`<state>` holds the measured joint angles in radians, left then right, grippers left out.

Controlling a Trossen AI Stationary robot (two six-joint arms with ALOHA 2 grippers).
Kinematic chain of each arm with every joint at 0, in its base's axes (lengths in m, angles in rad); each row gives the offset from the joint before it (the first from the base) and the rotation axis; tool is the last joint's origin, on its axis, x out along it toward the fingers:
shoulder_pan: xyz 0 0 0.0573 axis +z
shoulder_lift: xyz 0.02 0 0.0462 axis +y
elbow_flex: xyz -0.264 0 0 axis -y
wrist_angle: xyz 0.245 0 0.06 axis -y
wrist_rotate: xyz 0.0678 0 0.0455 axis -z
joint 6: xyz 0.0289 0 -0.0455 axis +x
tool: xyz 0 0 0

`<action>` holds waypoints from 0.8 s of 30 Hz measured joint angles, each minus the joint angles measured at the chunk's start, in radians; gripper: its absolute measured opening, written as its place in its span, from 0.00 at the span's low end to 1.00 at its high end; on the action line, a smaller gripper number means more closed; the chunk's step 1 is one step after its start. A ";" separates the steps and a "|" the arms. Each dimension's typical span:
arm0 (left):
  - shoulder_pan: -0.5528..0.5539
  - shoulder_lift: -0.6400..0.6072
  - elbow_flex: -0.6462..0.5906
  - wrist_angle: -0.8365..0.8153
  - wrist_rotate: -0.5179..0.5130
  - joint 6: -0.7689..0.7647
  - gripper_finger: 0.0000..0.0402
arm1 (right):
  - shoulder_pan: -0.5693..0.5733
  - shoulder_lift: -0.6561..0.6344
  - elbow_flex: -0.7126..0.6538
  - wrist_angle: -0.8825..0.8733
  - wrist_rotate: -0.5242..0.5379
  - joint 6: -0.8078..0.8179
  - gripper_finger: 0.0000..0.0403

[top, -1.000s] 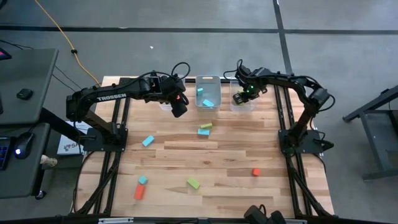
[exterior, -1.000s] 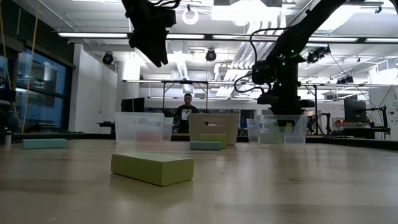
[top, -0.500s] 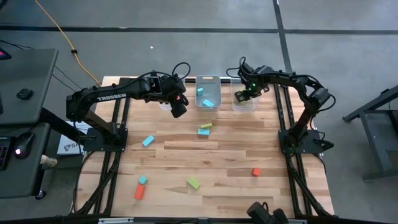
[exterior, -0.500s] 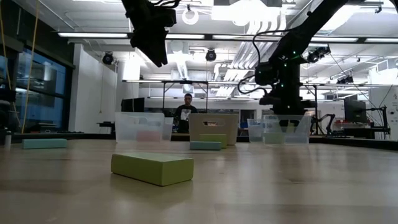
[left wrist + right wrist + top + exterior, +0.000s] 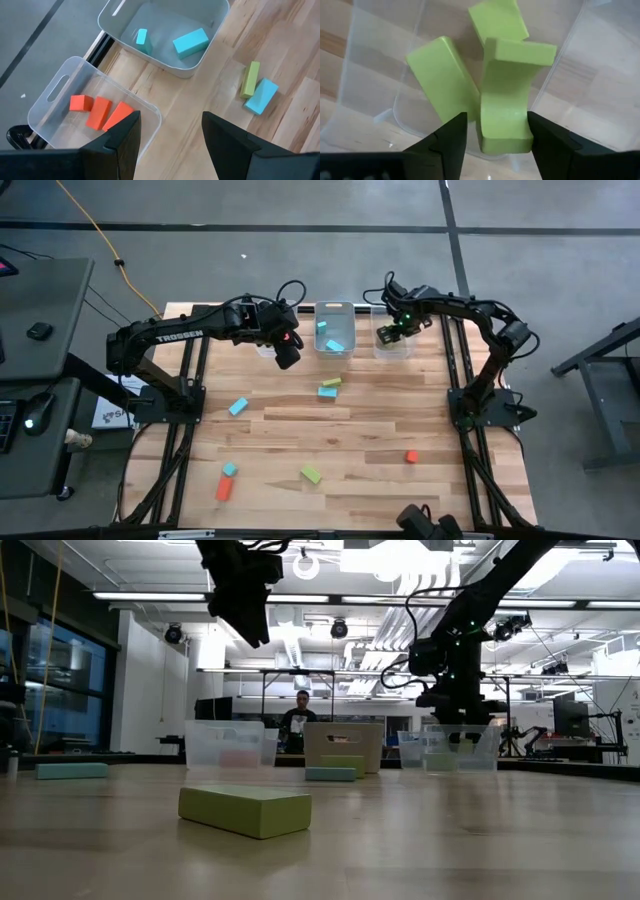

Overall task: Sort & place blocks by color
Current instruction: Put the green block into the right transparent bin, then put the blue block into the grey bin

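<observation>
Three bins stand at the far edge. The left bin [image 5: 55, 100] holds red-orange blocks [image 5: 100, 111], the middle bin [image 5: 334, 313] light blue blocks [image 5: 191, 42], and the right bin [image 5: 365, 60] yellow-green blocks [image 5: 442, 80]. My right gripper [image 5: 497, 145] hangs open over the right bin, pointing down. A green block [image 5: 506, 100] stands tilted between its fingers and leans on the other green blocks; whether a finger touches it, I cannot tell. My left gripper [image 5: 170, 142] hangs open, high above the table by the left bin. Loose blocks lie on the table [image 5: 380, 420].
A green bar [image 5: 331, 382] and a blue block [image 5: 327, 392] lie together near the middle bin. Farther toward the near edge lie a blue block [image 5: 238, 407], a green one [image 5: 311, 474], a small red one [image 5: 411, 457], and a blue [image 5: 230, 470] and red [image 5: 223, 488] pair.
</observation>
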<state>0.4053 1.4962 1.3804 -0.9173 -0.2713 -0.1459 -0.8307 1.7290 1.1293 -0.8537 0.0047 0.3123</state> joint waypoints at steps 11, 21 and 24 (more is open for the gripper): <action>0.000 0.000 0.000 -0.053 0.032 -0.063 0.47 | 0.000 0.000 0.217 -0.147 0.012 -0.010 0.48; -0.007 0.000 0.000 -0.207 0.046 -0.215 0.47 | 0.000 0.000 0.424 -0.226 0.012 -0.101 0.48; -0.021 0.000 0.000 -0.261 0.060 -0.248 0.47 | 0.000 0.000 0.485 -0.252 0.011 -0.126 0.48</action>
<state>0.3842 1.4962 1.3804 -1.1782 -0.2113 -0.3939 -0.8307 1.7290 1.6142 -1.1053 0.0162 0.1859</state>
